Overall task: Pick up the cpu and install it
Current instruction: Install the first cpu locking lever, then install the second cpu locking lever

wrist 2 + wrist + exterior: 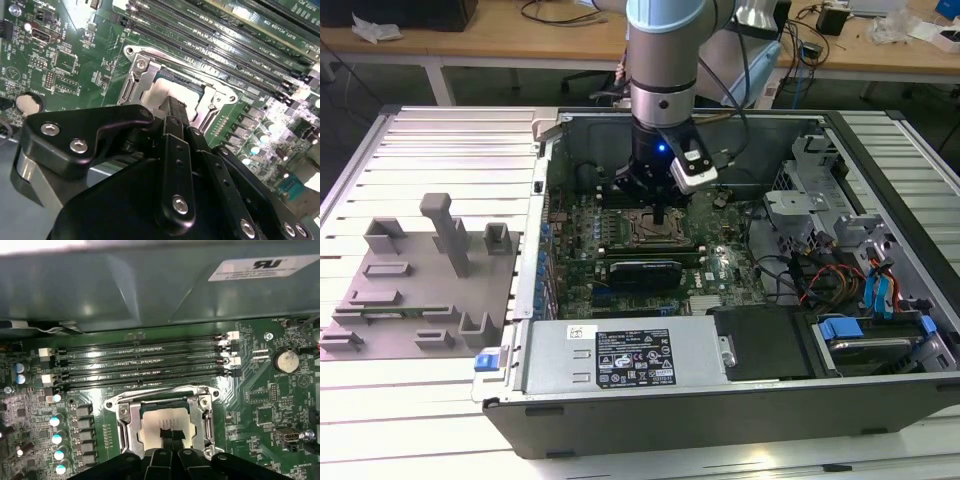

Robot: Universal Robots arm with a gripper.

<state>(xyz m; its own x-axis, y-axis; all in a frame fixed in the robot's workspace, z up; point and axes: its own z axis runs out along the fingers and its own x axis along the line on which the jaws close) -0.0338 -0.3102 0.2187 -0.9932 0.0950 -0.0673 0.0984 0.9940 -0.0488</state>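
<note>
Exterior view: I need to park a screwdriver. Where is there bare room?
The ribbed table beyond the gray tray and its strip in front of the computer case are bare. Inside, the motherboard under the gripper and the cabled drive bay are crowded.

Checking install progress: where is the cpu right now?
In both wrist views the cpu lies within the socket's metal frame, beside the memory slots, with the gripper directly over it.

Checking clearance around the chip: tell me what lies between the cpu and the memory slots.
In the first wrist view, the socket's metal frame runs between the cpu and the memory slots, then a narrow strip of bare green board.
</note>
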